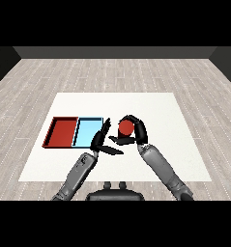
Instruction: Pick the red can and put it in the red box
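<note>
Curling round the red can (125,127), right hand (137,130) sits beside the blue tray (88,131); left hand (101,140) fingers straight, holding nothing.

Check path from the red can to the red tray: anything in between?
Yes. The right hand is curled round the red can. Between it and the red tray sit the left hand, fingers straight, and the light blue tray, so the can must pass over both.

White table (155,159): red tray (51,132), light blue tray (89,129) touching, side by side
</note>
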{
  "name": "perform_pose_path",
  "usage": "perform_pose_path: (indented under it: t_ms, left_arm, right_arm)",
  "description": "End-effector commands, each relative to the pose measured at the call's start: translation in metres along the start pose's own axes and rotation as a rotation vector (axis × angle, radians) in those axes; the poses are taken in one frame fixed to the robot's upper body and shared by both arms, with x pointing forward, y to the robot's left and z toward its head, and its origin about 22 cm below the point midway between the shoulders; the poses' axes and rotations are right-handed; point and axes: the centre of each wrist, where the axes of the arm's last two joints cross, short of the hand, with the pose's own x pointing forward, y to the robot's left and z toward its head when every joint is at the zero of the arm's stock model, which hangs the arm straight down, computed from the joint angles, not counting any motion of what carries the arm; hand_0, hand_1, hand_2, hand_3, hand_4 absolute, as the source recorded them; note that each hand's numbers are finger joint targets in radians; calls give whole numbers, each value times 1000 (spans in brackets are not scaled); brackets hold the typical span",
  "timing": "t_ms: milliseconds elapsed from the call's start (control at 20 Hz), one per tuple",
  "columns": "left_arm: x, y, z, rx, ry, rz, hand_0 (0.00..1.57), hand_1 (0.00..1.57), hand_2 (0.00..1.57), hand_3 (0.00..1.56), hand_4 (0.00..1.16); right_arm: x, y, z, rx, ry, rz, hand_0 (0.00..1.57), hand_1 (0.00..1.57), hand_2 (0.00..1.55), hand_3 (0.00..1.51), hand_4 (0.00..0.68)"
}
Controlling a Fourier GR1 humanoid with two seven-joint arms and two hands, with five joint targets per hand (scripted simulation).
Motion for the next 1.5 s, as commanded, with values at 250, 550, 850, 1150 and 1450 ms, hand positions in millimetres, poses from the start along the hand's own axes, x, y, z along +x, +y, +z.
perform_pose_path:
  t_ms: [250, 550, 850, 1150, 1450]
  left_arm:
    - [-3, -6, 8, -8, 34, 28, 0, 0, 0, 0, 0]
    - [-5, -11, -17, -17, 22, 26, 0, 0, 0, 0, 0]
    - [-3, 1, -15, -33, -12, -8, 0, 0, 0, 0, 0]
    - [2, -16, -5, 188, 49, 55, 993, 993, 1049, 892, 637]
    - [-13, -3, -13, 238, 76, -24, 1571, 1571, 1493, 1346, 709]
  right_arm:
    - [23, 4, -3, 45, -25, -37, 1490, 1490, 1446, 1371, 563]
    - [10, 38, -7, 49, -11, -71, 1473, 1473, 1434, 1371, 545]
    - [21, 56, -3, 86, -29, -87, 1468, 1468, 1431, 1372, 508]
    - [21, 64, -4, 102, -65, -87, 1490, 1490, 1437, 1380, 525]
    - [13, 74, -6, 119, -22, -97, 1483, 1483, 1438, 1383, 533]
